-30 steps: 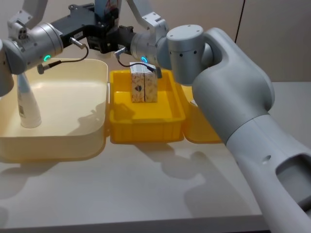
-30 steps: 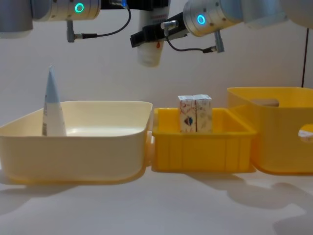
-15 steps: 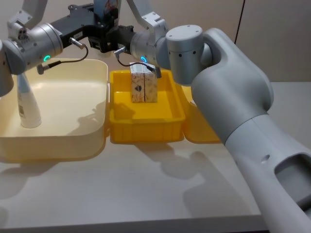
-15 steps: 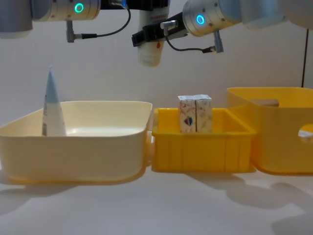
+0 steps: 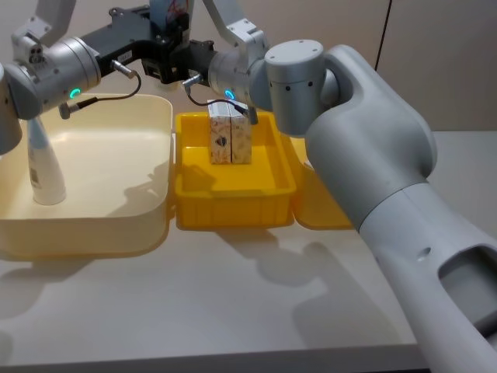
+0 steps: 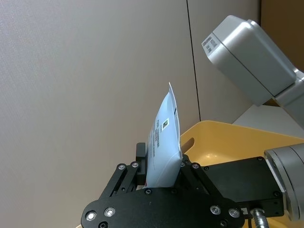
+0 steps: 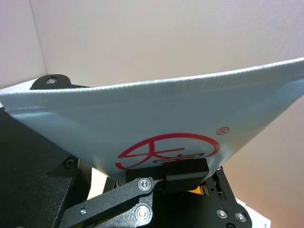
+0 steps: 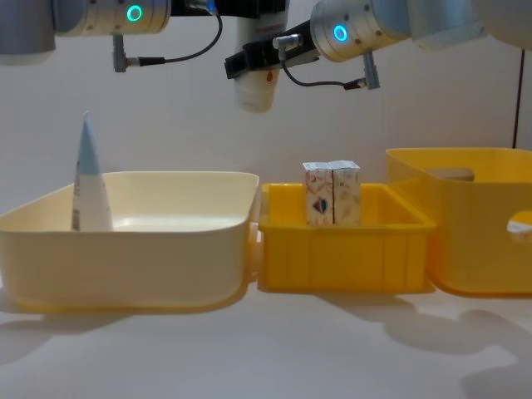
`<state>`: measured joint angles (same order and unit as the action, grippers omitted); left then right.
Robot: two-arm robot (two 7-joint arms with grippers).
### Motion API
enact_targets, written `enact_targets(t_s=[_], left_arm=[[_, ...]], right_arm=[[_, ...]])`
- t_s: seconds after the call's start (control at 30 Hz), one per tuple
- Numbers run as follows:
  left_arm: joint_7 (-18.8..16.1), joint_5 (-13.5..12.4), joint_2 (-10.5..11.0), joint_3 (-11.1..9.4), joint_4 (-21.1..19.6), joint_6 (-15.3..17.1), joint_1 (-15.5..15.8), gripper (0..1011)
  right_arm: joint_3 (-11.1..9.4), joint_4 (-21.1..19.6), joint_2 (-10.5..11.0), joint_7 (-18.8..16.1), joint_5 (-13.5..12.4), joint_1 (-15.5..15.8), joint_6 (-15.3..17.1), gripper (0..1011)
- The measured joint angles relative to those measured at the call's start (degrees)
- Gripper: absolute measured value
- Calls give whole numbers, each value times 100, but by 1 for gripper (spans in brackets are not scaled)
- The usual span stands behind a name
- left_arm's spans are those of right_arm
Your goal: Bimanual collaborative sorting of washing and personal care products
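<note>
Both arms raised high over the far side of the table, meeting above the gap between the cream tub [image 8: 125,241] and the yellow bin [image 8: 341,249]. Left gripper [image 8: 249,10] and right gripper [image 8: 253,58] both clamp the same squeeze tube [image 8: 254,87]: it hangs cap end down, red drop mark showing, flat tip upward. In the left wrist view the left gripper [image 6: 161,168] has its black fingers [image 6: 187,173] pressed on either side of the tube's wide body [image 6: 164,142], the flat crimped end pointing away. In the right wrist view the right gripper [image 7: 164,173] pinches the tube [image 7: 156,128] just under the red circular logo, crimped edge spread wide across. A second tube [image 8: 90,179] stands upright, cap down, at the left end of the cream tub, well apart from the held one. Two small cream-orange patterned cartons [image 8: 332,193] stand upright and touching side by side in the yellow bin, toward its far wall. A taller yellow tub [image 8: 465,224] sits just right of the bin; contents cannot be made out. From the head view the held tube [image 5: 169,12] is mostly hidden behind the grippers.
</note>
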<state>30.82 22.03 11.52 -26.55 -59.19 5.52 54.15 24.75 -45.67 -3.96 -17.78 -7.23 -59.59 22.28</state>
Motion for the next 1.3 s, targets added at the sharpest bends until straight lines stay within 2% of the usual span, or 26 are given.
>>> enact_targets(t_s=[0.73,0.87,0.9,0.97,1.3], left_arm=[[1,-1,-1,-2,1,0,0,274],[8,-1,-2,-13,1,1,0,323],[8,0,-2,-14,1,1,0,399],[10,-1,-2,-14,1,2,0,428],[13,-1,-3,-11,1,5,0,764]], right_arm=[[-3,3,-4,9,-1,0,-5,605],[-3,3,-3,12,-1,0,-5,604],[-3,2,-4,12,-1,0,-6,605],[-3,1,-4,12,-2,-1,-7,604],[-3,1,-4,12,-3,0,-11,604]])
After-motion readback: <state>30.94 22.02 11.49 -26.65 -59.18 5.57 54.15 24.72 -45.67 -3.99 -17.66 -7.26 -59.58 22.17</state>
